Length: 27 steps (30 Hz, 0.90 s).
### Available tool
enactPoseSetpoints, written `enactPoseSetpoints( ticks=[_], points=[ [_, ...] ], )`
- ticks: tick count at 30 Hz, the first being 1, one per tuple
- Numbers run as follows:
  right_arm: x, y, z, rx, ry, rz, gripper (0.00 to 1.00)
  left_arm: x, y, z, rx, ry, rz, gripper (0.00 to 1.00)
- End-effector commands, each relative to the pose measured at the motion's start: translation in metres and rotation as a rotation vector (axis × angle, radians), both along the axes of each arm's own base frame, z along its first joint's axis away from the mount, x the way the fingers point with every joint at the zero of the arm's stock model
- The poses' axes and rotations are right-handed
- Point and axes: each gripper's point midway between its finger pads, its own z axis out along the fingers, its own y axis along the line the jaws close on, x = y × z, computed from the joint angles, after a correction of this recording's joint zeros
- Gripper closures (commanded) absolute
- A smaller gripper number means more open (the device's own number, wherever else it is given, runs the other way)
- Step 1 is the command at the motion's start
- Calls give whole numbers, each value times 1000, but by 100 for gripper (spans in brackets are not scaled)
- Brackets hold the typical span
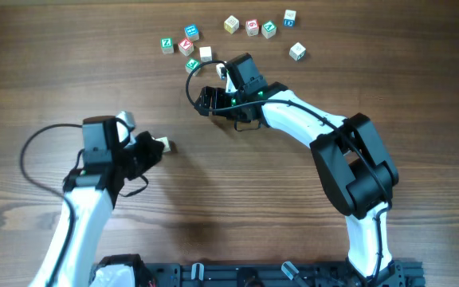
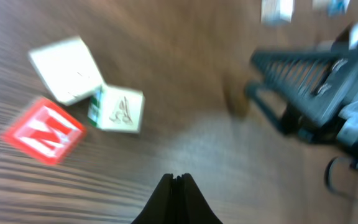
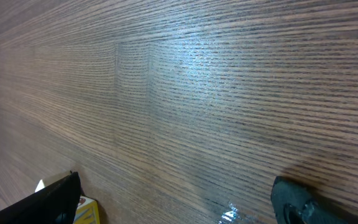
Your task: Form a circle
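Circle (image 2: 117,109) of three alphabet cubes, one red, is sitting tightly bunched on the table (image 3: 229,93), so the forming is looking mostly done. Left gripper (image 2: 176,186) is hovering near it, clenched and empty; right gripper (image 3: 176,205) is gaping, grasping nothing

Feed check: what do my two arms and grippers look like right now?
The left arm and right arm are white links with black joints. The left gripper and right gripper are black. Black cables loop off each wrist; a green light glows on the right one.
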Motion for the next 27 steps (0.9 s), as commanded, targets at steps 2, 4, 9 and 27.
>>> enactPoseSetpoints(
  ticks=[2, 4, 9, 27],
  points=[
    [-13, -37, -60, -153, 92, -66, 1, 0, 67, 18, 242, -27, 333, 96],
    [-13, -37, -60, -154, 93, -66, 1, -14, 87, 4, 311, 64, 439, 96],
    [-13, -37, -61, -155, 95, -67, 1, -25, 120, -28, 346, 204, 537, 96],
    [-12, -37, -60, -145, 103, -90, 0, -8, 84, -46, 239, 150, 110, 96]
  ],
)
